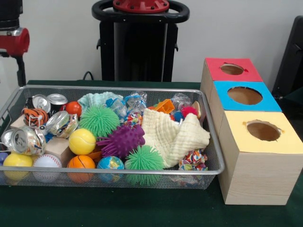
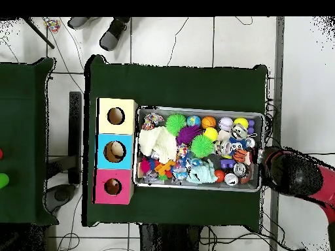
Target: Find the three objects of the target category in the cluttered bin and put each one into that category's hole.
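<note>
the robot's arm (image 1: 13, 35) is showing a black upper segment over a rounded red joint housing, with a thin black rod running beneath it. from overhead the arm (image 2: 298, 175) is appearing as a bulky black rounded casing joined to a red section.
</note>
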Available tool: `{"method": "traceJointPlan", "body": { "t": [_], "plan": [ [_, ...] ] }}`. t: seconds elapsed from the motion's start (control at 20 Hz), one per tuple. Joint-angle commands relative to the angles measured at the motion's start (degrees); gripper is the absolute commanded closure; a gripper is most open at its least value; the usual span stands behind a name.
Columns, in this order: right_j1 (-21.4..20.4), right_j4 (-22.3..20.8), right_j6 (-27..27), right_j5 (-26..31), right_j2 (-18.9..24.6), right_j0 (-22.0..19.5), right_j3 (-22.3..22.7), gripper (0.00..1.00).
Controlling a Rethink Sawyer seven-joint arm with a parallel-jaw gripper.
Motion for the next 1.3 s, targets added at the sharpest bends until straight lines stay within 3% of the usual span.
{"method": "traceJointPlan", "body": {
  "t": [0.05, 0.3, 0.75, 1.3],
  "plan": [
    [6.7, -2.6, 2.2, 5.9, -2.9, 4.0, -8.3, 0.00],
    [10.8, -2.0, 5.1, 2.1, -4.6, 6.9, -9.3, 0.00],
    [11.3, -2.3, 9.8, -6.3, -8.7, 10.7, -6.0, 0.00],
    [13.2, -0.1, 7.5, -10.8, -8.5, 9.3, -2.5, 0.00]
  ]
}}
